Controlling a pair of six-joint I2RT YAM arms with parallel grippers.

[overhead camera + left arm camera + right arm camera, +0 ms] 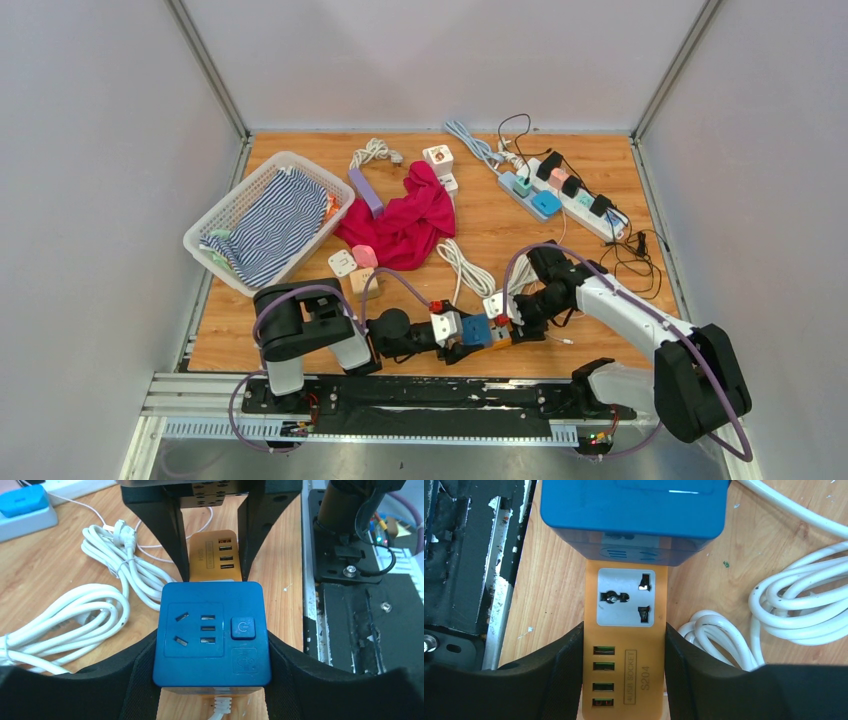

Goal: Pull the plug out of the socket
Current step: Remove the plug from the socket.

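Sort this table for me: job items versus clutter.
In the job: blue adapter, orange socket strip, left gripper, right gripper.
Lying about: basket, striped cloth, red cloth, coiled white cable, far power strip.

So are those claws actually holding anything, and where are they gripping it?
Yes. The left gripper clamps the blue cube by its two sides; the right gripper clamps the orange strip by its long edges at the USB end.

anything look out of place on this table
yes: a red cloth lies crumpled on the table among small adapters, beside the basket holding a striped cloth, not in it. the gripped blue adapter and orange strip sit in line.
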